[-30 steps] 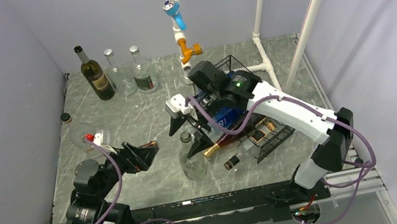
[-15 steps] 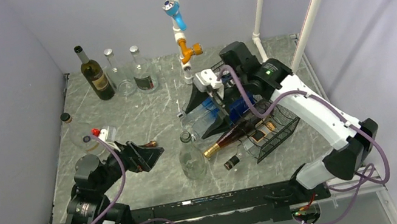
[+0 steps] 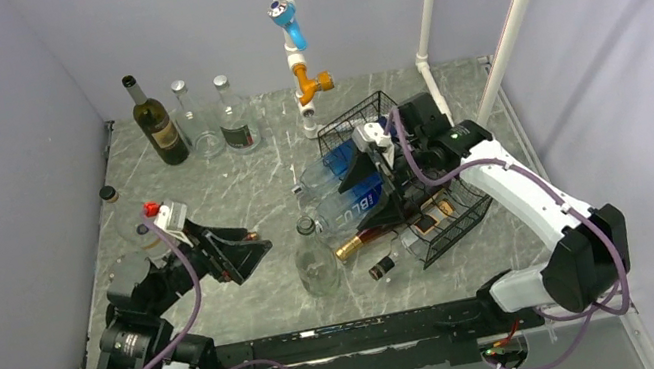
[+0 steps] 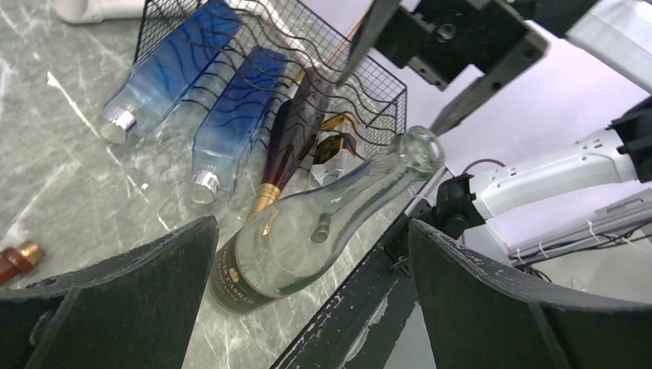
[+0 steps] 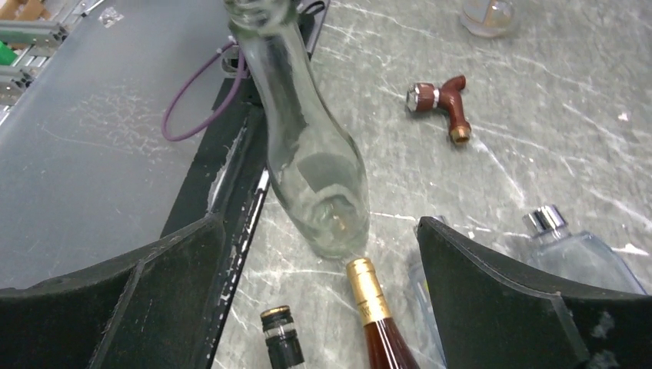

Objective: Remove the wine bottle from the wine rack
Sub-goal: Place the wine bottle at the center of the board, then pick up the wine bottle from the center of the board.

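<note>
The black wire-mesh wine rack (image 3: 457,222) stands right of centre and holds several bottles lying down. Among them is the wine bottle (image 3: 374,233), dark red with a gold foil neck pointing out to the left; it also shows in the wrist views (image 5: 380,327) (image 4: 288,142). My right gripper (image 3: 393,195) hovers over the rack's front, open and holding nothing, with the gold neck just below its gap (image 5: 319,231). My left gripper (image 3: 243,248) is open over the table to the left and faces the rack (image 4: 369,84). Nothing lies in its gap (image 4: 311,223).
An empty clear bottle (image 3: 316,259) stands upright just left of the rack. Two blue bottles (image 3: 349,186) and a black-capped bottle (image 3: 386,264) lie in the rack. A dark bottle (image 3: 156,123) and two clear ones (image 3: 215,121) stand at the back left. A white pipe frame (image 3: 294,48) rises behind, and a brown fitting (image 5: 442,104) lies on the table.
My right gripper has drawn back to the right, from around the upright clear bottle to above the rack, and its jaws have widened. The left arm has shifted slightly.
</note>
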Available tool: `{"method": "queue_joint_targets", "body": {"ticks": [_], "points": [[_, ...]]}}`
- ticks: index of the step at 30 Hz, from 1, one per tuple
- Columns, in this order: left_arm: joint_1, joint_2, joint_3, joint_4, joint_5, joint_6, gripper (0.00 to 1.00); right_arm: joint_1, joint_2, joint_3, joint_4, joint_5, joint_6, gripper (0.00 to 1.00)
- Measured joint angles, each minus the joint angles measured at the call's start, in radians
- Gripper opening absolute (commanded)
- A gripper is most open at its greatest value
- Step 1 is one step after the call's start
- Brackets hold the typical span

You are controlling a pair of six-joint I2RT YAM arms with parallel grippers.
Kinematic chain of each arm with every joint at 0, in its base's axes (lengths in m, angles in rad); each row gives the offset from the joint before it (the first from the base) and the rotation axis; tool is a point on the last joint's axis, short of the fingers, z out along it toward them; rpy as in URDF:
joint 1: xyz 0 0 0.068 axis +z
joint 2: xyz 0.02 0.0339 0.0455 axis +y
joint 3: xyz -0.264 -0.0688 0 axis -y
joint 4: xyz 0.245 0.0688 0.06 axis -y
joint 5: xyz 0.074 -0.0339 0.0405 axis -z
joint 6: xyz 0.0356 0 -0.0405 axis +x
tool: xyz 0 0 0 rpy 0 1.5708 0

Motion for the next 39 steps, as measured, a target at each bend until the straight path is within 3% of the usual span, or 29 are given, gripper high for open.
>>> {"method": "queue_joint_targets", "body": {"ticks": [7, 16, 19, 27, 39], "points": [[-0.067, 0.048, 0.053, 0.058, 0.035, 0.064, 0.99, -0.046, -0.003, -0.064, 0.120, -0.017, 0.062, 0.99], [-0.351, 0.129, 0.056, 0.150, -0.015, 0.285, 0.99, -0.065, -0.003, -0.094, 0.192, -0.034, 0.095, 0.99], [-0.400, 0.155, 0.040, 0.192, -0.034, 0.381, 0.99, -0.070, -0.003, -0.100, 0.203, -0.037, 0.097, 0.99], [-0.433, 0.190, -0.092, 0.362, -0.070, 0.530, 0.99, -0.077, -0.003, -0.103, 0.209, -0.037, 0.095, 0.99], [-0.441, 0.248, -0.186, 0.616, -0.103, 0.535, 0.99, -0.082, -0.003, -0.113, 0.209, -0.042, 0.092, 0.99]]}}
